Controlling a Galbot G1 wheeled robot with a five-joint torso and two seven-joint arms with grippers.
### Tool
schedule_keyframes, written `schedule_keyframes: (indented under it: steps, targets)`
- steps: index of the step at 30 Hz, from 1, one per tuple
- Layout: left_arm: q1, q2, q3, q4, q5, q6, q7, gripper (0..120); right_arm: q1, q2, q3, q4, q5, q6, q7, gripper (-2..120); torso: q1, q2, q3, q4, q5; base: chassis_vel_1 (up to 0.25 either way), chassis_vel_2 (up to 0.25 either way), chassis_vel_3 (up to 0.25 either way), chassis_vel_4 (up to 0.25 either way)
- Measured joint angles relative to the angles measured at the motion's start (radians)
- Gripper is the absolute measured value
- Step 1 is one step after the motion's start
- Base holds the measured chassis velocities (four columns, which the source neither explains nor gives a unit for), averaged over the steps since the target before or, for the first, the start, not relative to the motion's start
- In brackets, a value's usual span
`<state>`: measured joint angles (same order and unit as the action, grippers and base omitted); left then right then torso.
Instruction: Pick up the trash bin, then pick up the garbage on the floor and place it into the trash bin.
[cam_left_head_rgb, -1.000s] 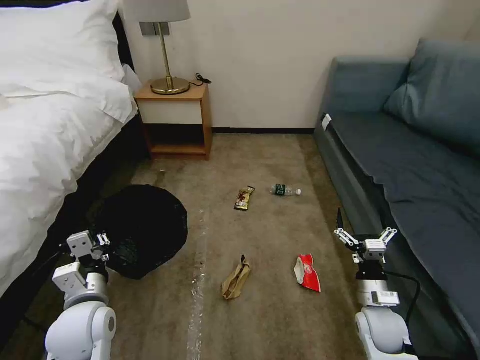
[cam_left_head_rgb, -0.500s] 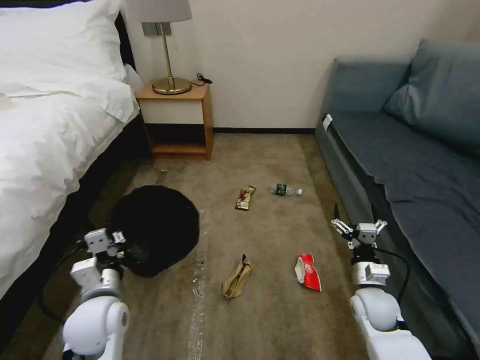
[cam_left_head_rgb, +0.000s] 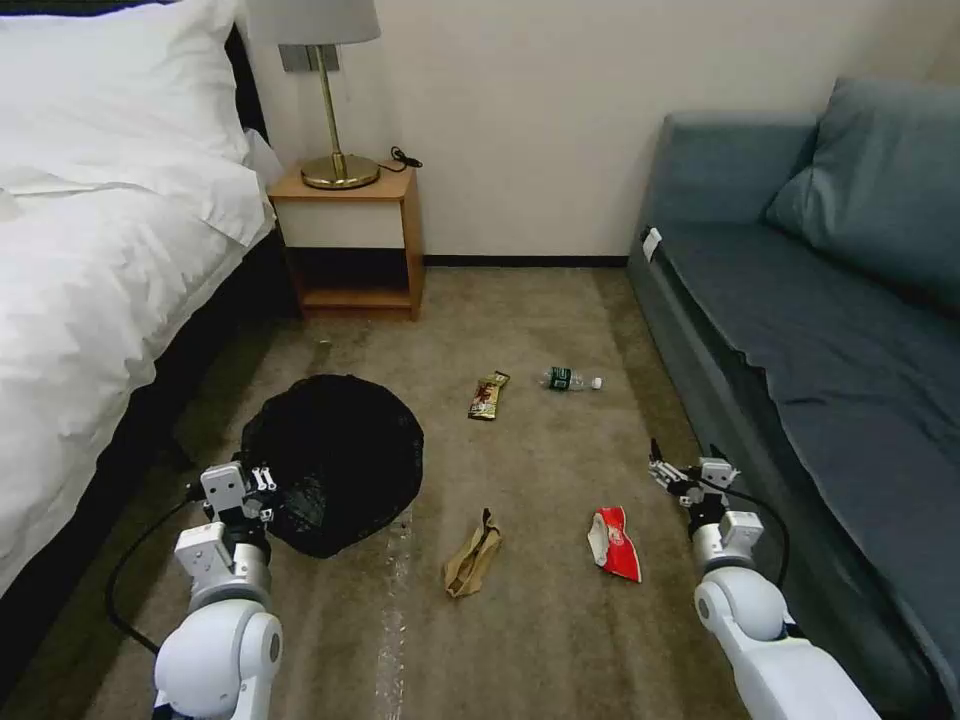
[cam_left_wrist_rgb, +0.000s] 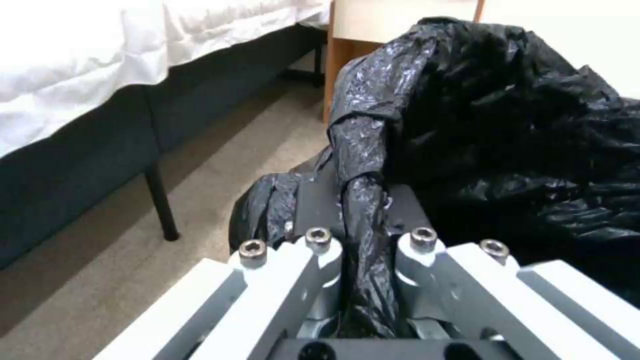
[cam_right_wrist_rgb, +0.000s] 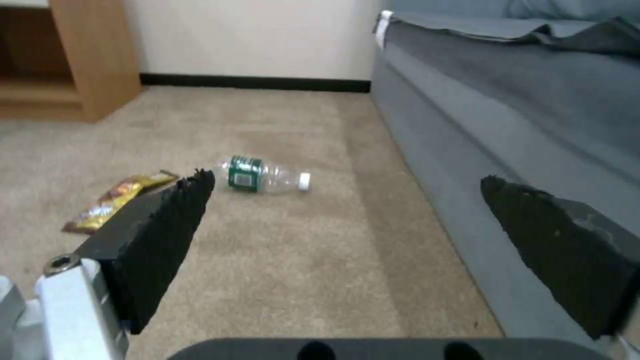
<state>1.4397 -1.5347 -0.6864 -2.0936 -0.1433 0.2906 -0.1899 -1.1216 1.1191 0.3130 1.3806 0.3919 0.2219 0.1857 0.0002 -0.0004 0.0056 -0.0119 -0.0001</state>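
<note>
While the left gripper (cam_left_head_rgb: 262, 482) is clamping the crinkly black bag of the small round trash bin (cam_left_head_rgb: 335, 460), the right gripper (cam_left_head_rgb: 688, 472), jaws spread wide, is hovering just beside the red-and-white crumpled wrapper (cam_left_head_rgb: 613, 543), nearer the grey-blue sofa (cam_left_head_rgb: 800, 330).

Glossy black bag (cam_left_head_rgb: 335, 460) beside the white left gripper (cam_left_head_rgb: 262, 482); red-and-white wrapper (cam_left_head_rgb: 614, 543) near the right gripper (cam_left_head_rgb: 686, 472); tan paper bag (cam_left_head_rgb: 472, 556), brown-gold bar wrapper (cam_left_head_rgb: 488, 395), green-labelled clear bottle (cam_left_head_rgb: 571, 380) farther off.

Beige carpet (cam_left_head_rgb: 540, 300), white bed (cam_left_head_rgb: 90, 260), wooden nightstand (cam_left_head_rgb: 350, 240), brass lamp (cam_left_head_rgb: 335, 100), blue sofa (cam_left_head_rgb: 830, 290)
</note>
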Motion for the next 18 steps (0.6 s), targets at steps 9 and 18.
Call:
schedule_keyframes:
  steps: [9,18]
  targets:
    - [-0.022,-0.002,-0.006,0.022,-0.001,0.0,0.0,4,0.033,0.011,-0.067,-0.069,0.037,0.012,-0.074,100,0.0,0.0,0.0,-0.0002,0.0,0.0,0.0,0.0,0.0]
    - [-0.025,-0.003,-0.009,0.042,-0.002,-0.005,0.0,4,0.067,0.033,-0.115,-0.146,0.081,-0.024,-0.118,100,0.0,0.0,0.0,-0.0001,0.0,0.0,0.0,0.0,0.0]
